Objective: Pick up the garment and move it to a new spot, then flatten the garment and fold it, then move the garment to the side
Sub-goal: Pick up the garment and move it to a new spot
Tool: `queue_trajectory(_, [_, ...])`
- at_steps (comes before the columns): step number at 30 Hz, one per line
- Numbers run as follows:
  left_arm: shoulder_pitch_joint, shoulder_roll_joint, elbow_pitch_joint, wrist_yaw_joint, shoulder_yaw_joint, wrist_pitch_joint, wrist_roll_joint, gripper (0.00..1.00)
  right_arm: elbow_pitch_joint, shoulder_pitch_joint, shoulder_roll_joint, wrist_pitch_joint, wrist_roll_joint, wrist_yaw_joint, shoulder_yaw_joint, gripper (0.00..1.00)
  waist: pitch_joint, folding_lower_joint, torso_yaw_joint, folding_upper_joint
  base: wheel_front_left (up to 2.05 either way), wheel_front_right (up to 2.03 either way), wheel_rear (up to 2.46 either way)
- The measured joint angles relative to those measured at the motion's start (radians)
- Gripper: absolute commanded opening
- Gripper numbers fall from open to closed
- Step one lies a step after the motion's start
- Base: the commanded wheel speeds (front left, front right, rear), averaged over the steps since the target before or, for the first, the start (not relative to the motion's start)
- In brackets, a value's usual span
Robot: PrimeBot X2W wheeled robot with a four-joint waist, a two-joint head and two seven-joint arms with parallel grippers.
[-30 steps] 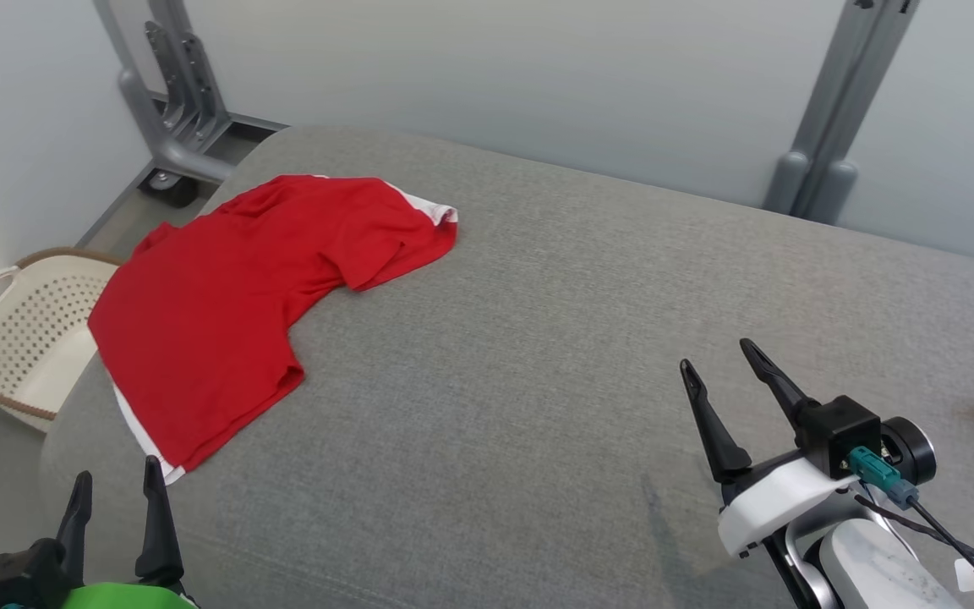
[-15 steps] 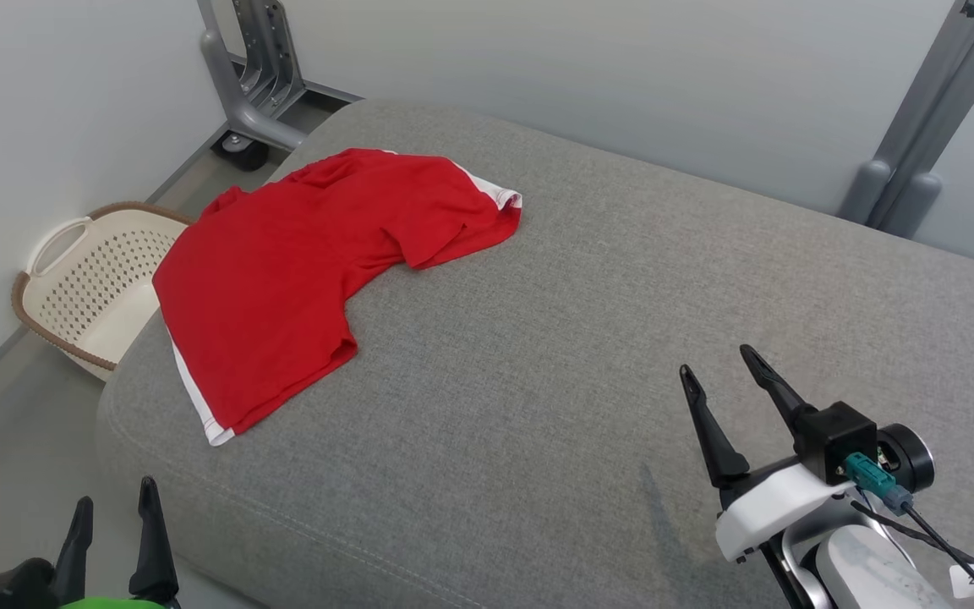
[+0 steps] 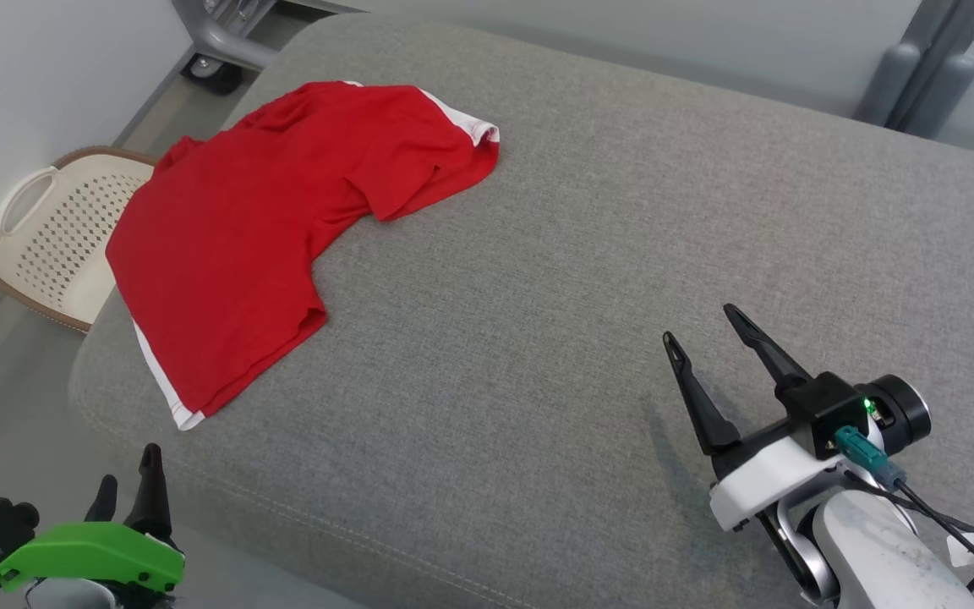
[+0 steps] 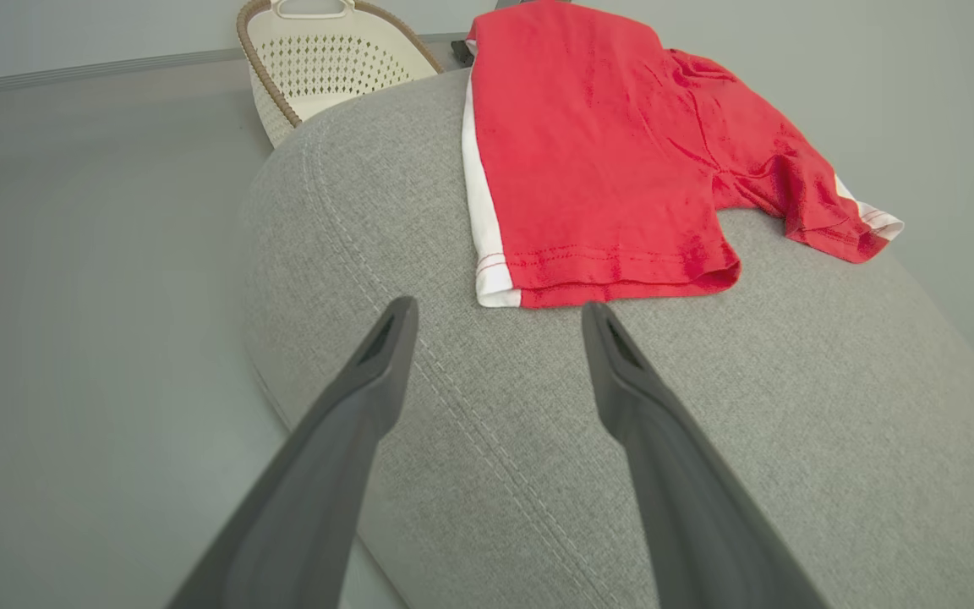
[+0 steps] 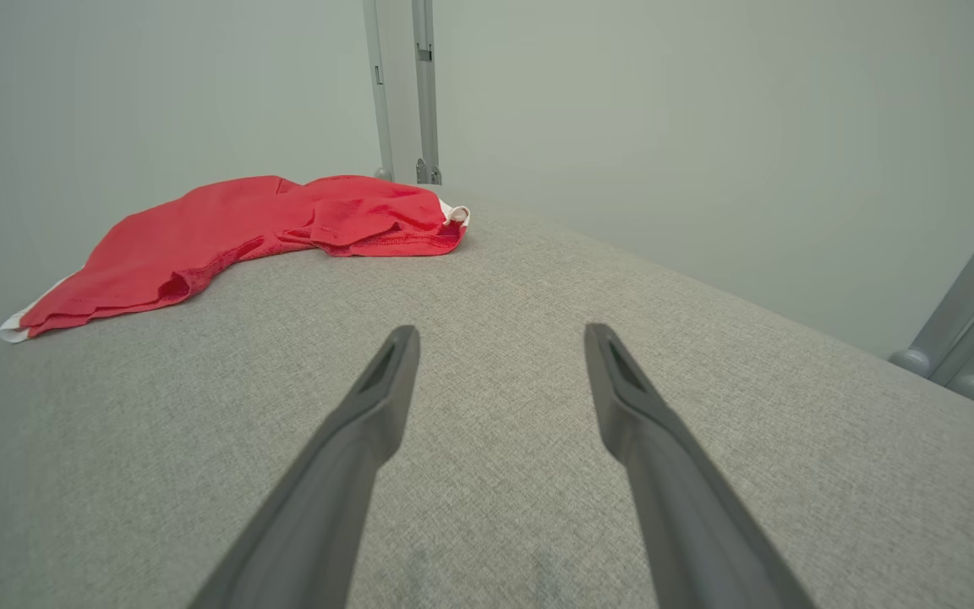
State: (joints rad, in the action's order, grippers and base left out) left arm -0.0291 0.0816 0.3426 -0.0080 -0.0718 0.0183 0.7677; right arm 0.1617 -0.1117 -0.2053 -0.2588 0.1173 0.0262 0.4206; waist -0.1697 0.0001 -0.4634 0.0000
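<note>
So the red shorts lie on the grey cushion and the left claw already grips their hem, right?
No: the left claw is open, short of the red shorts, holding nothing, as the left wrist view shows. They do lie on the grey cushion.

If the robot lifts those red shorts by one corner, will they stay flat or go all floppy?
Probably floppy: the red shorts lie wrinkled and follow the curve of the grey cushion, so they'd likely dangle. They look thin, so likely light. Pushed, they'd probably bunch up rather than slide, since the cushion's woven cover looks rough.
</note>
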Motion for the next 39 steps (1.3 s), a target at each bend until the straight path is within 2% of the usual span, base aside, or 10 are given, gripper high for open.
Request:
queue_trajectory(4, [-0.052,-0.002,0.053,0.01,-0.044,-0.041,0.052,1.0,-0.017,-0.027,-0.016,0.0,-0.011,-0.007,-0.002,1.0,-0.051,0.0,0.027,0.0,0.0,0.0,0.0])
queue_trajectory(7, [-0.11,-0.009,0.089,0.035,-0.083,-0.073,0.114,1.0,-0.029,-0.047,-0.031,0.0,-0.015,-0.008,-0.01,1.0,-0.09,0.0001,0.049,0.0,0.0,0.0,0.0])
queue_trajectory(12, [-0.205,-0.016,0.137,0.044,-0.099,-0.119,0.169,1.0,-0.058,-0.097,-0.073,0.0,-0.032,-0.008,-0.041,1.0,-0.16,0.0001,0.083,0.0,0.0,0.0,0.0])
queue_trajectory(21, [-0.311,-0.027,0.258,0.065,-0.108,-0.122,0.169,1.0,-0.069,-0.131,-0.119,0.0,-0.052,-0.009,-0.069,1.0,-0.259,0.0002,0.113,0.0001,0.0,0.0,0.0])
queue_trajectory(27, [-0.344,-0.021,0.325,0.065,-0.119,-0.105,0.168,1.0,-0.07,-0.131,-0.134,0.0,-0.054,-0.017,-0.071,1.0,-0.27,0.0001,0.124,0.0001,0.0,0.0,0.0])
queue_trajectory(29, [-0.351,-0.021,0.345,0.062,-0.118,-0.1,0.167,0.15,-0.07,-0.131,-0.135,0.0,-0.054,-0.017,-0.075,1.0,-0.263,0.0,0.124,0.0001,0.0,0.0,0.0])
queue_trajectory(30, [-0.354,-0.02,0.357,0.061,-0.117,-0.095,0.167,0.0,-0.07,-0.131,-0.135,0.0,-0.053,-0.017,-0.076,1.0,-0.259,0.0,0.124,0.0001,0.0,0.0,0.0])
queue_trajectory(33, [-0.356,-0.009,0.392,0.057,-0.116,-0.095,0.167,0.0,-0.07,-0.131,-0.134,0.0,-0.047,-0.017,-0.077,1.0,-0.246,0.0,0.125,0.0001,0.0,0.0,0.0])
queue_trajectory(39, [-0.356,0.001,0.386,-0.017,-0.081,-0.074,0.142,0.0,-0.07,-0.13,-0.104,0.0,-0.035,-0.017,-0.071,1.0,-0.216,0.0,0.133,0.0,0.0,0.0,0.0])
